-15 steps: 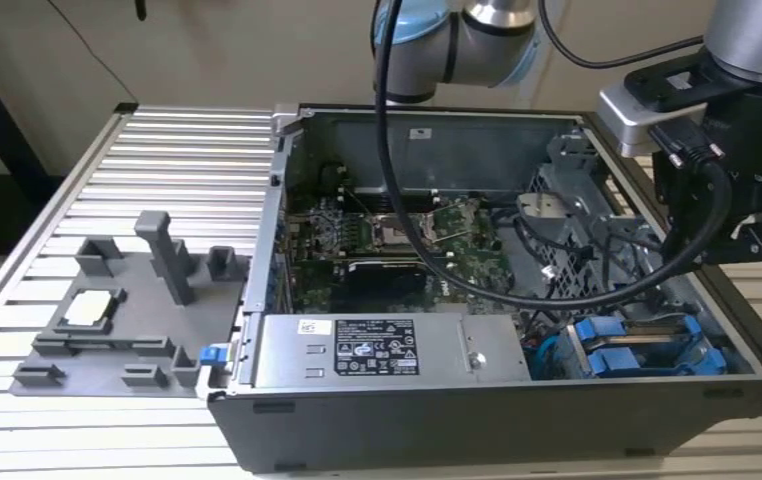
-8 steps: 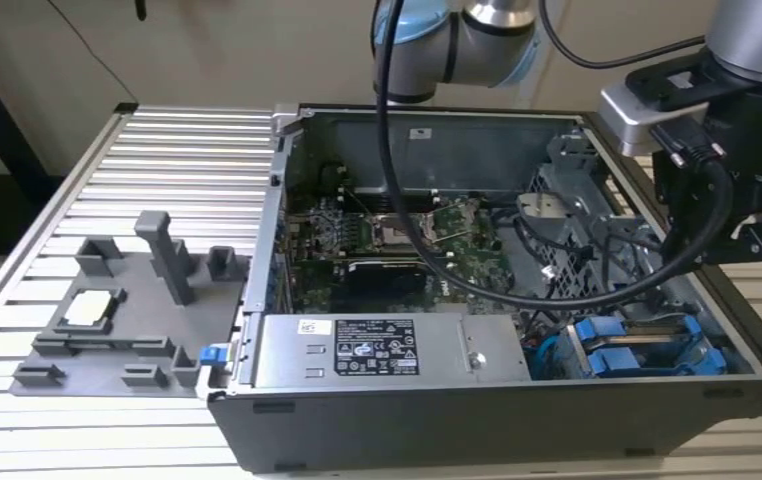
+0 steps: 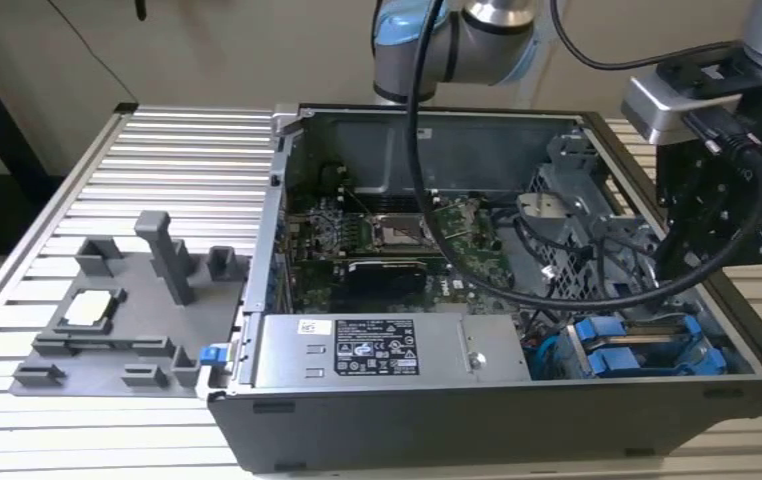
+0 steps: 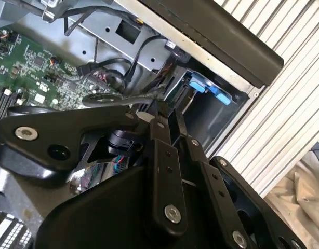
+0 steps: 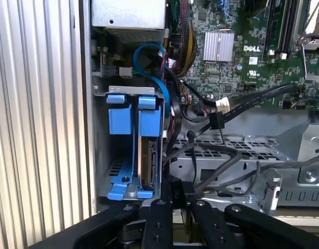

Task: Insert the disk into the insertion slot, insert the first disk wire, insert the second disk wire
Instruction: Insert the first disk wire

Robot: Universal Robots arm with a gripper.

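Gripper [image 5: 178, 193]: tips slightly apart, pinching end of black wire [image 5: 176, 181], low inside open PC case [image 3: 488, 425], just beside insertion slot [image 5: 130, 91]. Disk [image 5: 148, 166] already seated in slot, on edge under blue tab; neighbouring bay has bare blue rails. Wire end near disk's connector edge; whether touching, can't tell. Exterior view: power-supply box [image 3: 368, 348] next to slot, toward that view's left; motherboard [image 3: 381, 240] behind it. Grey fixture tray [image 3: 101, 340] on slatted table [image 3: 181, 150], close beside case.
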